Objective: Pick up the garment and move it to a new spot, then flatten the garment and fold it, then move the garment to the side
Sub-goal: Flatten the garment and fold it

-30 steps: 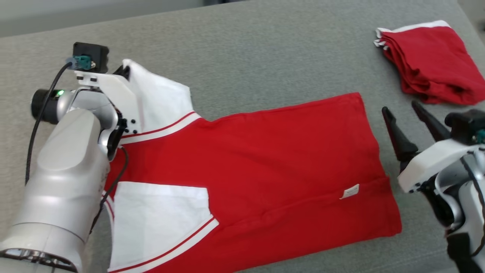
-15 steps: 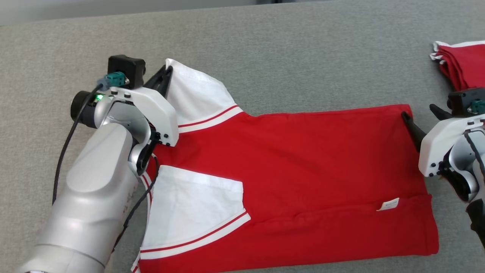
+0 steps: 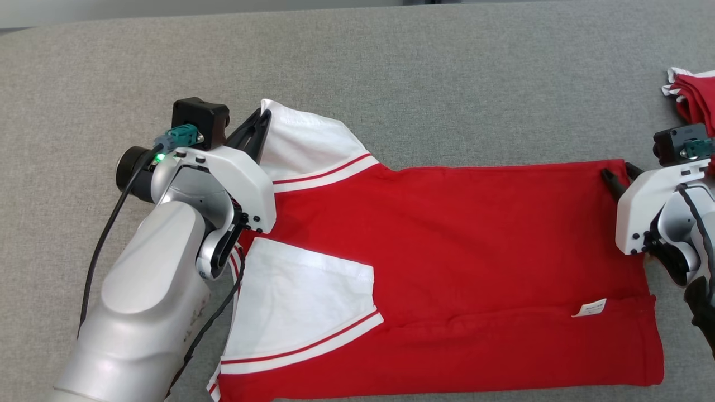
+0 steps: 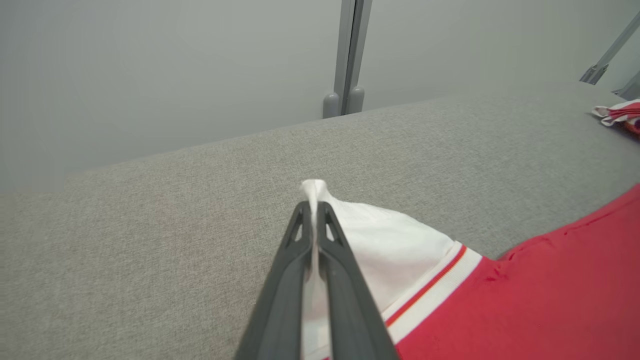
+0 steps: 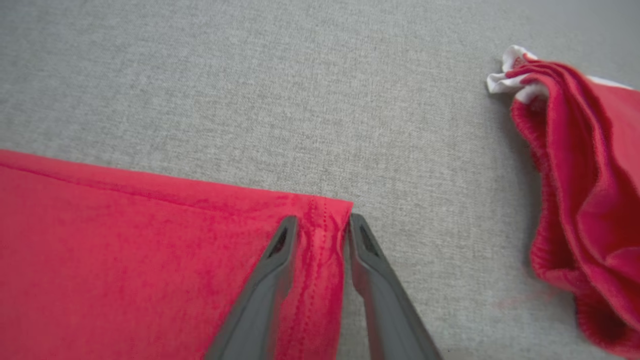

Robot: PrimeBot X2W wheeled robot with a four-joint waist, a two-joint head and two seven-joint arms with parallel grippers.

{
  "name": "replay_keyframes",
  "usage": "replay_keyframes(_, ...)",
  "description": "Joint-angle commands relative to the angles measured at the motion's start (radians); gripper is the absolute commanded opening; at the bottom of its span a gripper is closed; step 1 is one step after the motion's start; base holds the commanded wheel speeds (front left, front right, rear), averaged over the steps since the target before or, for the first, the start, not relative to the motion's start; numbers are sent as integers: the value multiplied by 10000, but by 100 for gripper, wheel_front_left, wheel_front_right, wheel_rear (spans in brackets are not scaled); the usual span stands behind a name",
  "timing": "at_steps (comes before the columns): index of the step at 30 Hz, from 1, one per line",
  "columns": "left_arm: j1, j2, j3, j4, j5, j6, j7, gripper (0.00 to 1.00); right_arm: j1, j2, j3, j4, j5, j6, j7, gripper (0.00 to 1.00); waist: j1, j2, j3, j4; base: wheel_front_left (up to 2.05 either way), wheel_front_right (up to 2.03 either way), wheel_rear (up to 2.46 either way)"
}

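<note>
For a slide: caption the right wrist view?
Open fingers of the right gripper straddle the red shirt at its hem corner; folded red garments lie nearby.

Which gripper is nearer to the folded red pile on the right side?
Right. The right gripper straddles the spread shirt's far right hem corner, close to the folded red pile. The left gripper pinches the white sleeve at the shirt's opposite end, far from it.

Grey fabric-covered surface (image 3: 447, 84), red garment (image 3: 475, 251) with white sleeves spread out across its near middle, folded red pile (image 3: 695, 95) at far right.
</note>
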Motion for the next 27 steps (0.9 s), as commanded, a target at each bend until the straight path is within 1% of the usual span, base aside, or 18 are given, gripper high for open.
replay_keyframes(1, 148, 65, 7, -110, -48, 74, 24, 0, -91, -12, 104, 159, 109, -1, -44, 49, 0, -1, -11, 15, 0, 0, 0)
replay_keyframes(7, 452, 278, 10, -650, -109, 174, 178, 0, -298, 42, 614, 703, 640, -1, -193, 25, 0, -1, -104, 70, 0, 0, 0)
replay_keyframes(8, 520, 309, 15, -746, -126, 186, 179, 0, -335, 20, 631, 810, 732, -1, -250, 16, 0, -1, -121, 85, 0, 0, 0)
replay_keyframes(9, 582, 335, 14, -837, -149, 202, 185, 0, -382, -24, 619, 924, 811, -1, -341, 11, 0, -1, -137, 103, 0, 0, 0)
replay_keyframes(10, 649, 350, 12, -943, -167, 228, 191, 0, -423, -46, 613, 1018, 890, -2, -442, 0, 0, -1, -155, 121, 0, 0, 0)
replay_keyframes(15, 1065, 478, 47, -1536, -227, 362, 107, 0, -539, -84, 679, 1358, 1218, -1, -939, 0, 0, -1, -266, 159, 0, 0, 0)
replay_keyframes(17, 1357, 534, 55, -1967, -237, 460, 29, 0, -527, -109, 732, 1332, 1437, -1, -1322, 0, 0, -1, -368, 153, 0, 0, 0)
replay_keyframes(23, 2171, 677, 163, -3051, -340, 749, -215, 0, 48, -332, 1036, 752, 1934, -1, -2115, 0, 0, -1, -685, 115, 0, 0, 0)
replay_keyframes(27, 2912, 916, 289, -4039, -293, 1046, -460, 0, 642, -536, 1161, 184, 2299, -1, -2618, 0, 0, -1, -942, 64, 0, 0, 0)
